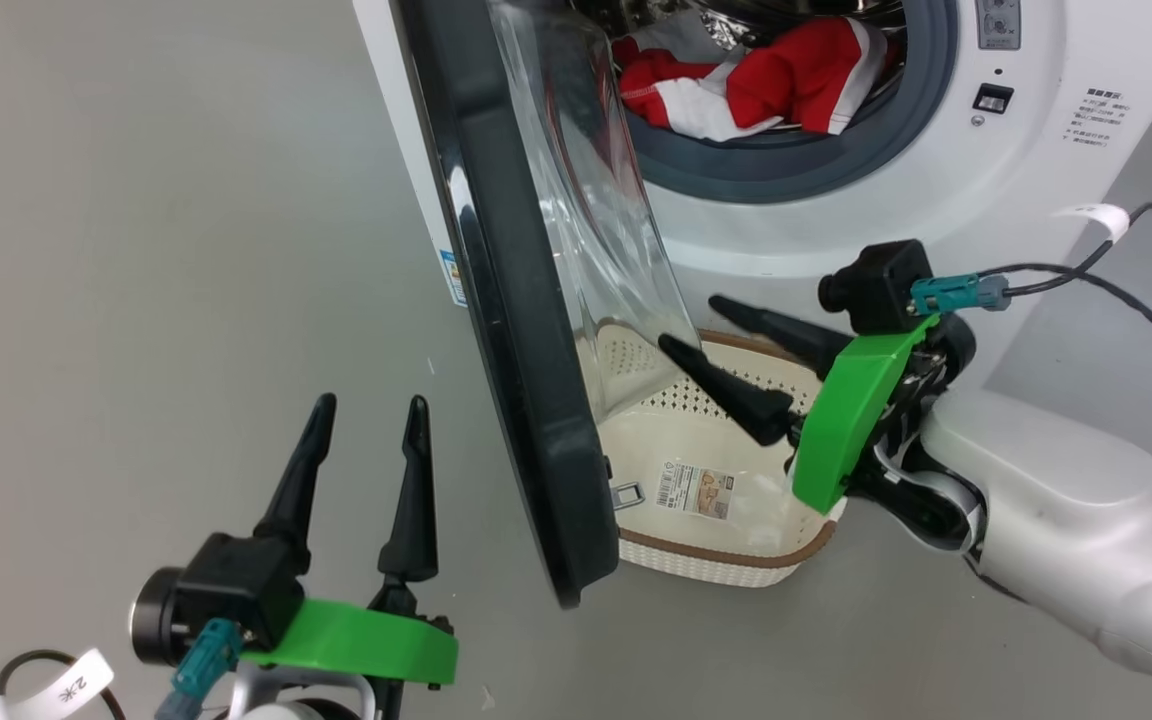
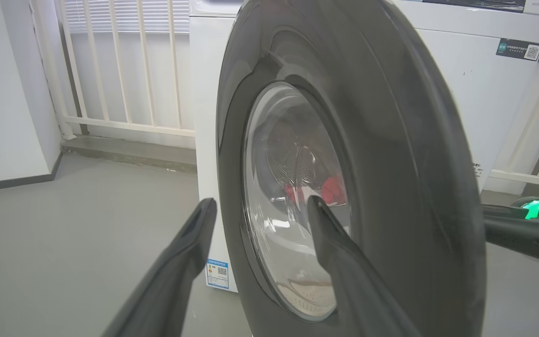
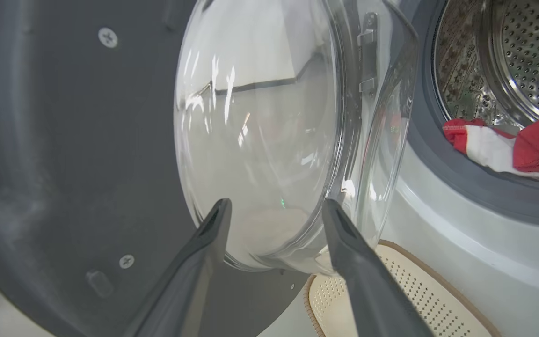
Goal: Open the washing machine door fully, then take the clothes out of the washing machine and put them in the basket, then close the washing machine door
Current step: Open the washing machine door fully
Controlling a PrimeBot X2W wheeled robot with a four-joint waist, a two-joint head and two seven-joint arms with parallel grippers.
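The washing machine (image 1: 1036, 190) stands at the upper right. Its door (image 1: 506, 330) is swung out and seen nearly edge-on, with the glass bowl (image 3: 260, 117) bulging to the right. Red and white clothes (image 1: 756, 85) lie in the steel drum (image 3: 522, 56), at the grey ring. The basket (image 1: 736, 560) sits on the floor below the door, with just its label sticker inside. My right gripper (image 1: 691, 322) hovers over the basket, open and empty, fingertips close to the bowl's lower edge (image 3: 275, 203). My left gripper (image 1: 371, 402) is open and empty on the door's outer side (image 2: 260, 202).
A black cable with a white tag (image 1: 1096, 215) trails from the right wrist past the machine's front. Grey floor (image 1: 136, 250) stretches to the left of the door. A white railing (image 2: 124, 70) and a wall stand behind the machine. A blue sticker (image 1: 452, 278) marks its side.
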